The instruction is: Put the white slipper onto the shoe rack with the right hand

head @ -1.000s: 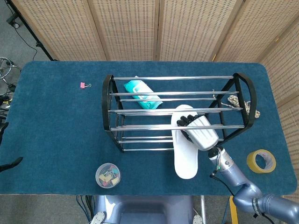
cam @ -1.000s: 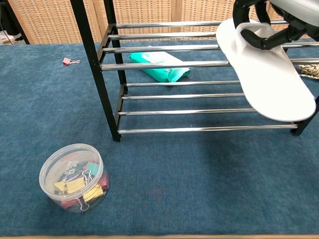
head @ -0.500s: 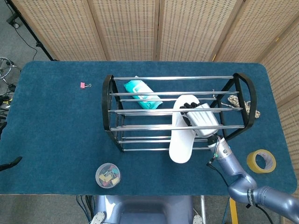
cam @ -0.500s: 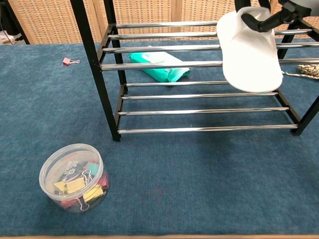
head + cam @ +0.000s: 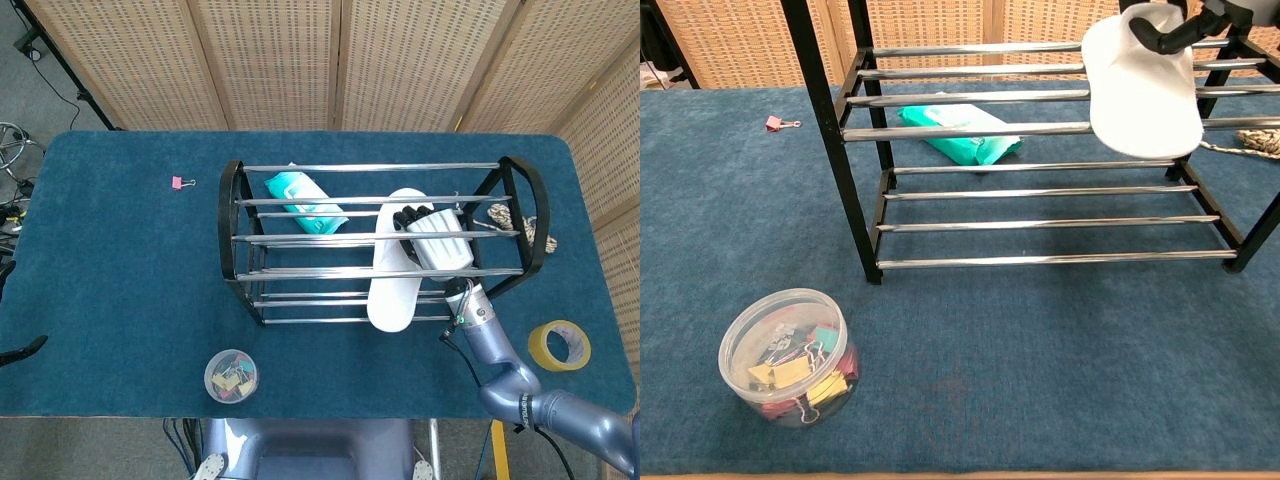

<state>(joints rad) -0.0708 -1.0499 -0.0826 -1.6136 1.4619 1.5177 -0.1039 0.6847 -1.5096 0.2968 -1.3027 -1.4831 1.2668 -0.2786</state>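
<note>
White slipper (image 5: 396,262): gripped by the right hand (image 5: 437,240), dark fingers (image 5: 1164,30) hooked over its strap; held between the top rails and the next tier down of the shoe rack (image 5: 232,232), its heel overhanging the rack's front edge. Whether the sole touches the rails cannot be told. Teal packet (image 5: 304,202): lying left of the hand, under the rack. Tub of binder clips (image 5: 232,375): well left of and nearer than the hand. Tape roll (image 5: 559,345): right of the hand, on the table (image 5: 110,260). Left hand: only dark fingertips shown, at the left edge.
</note>
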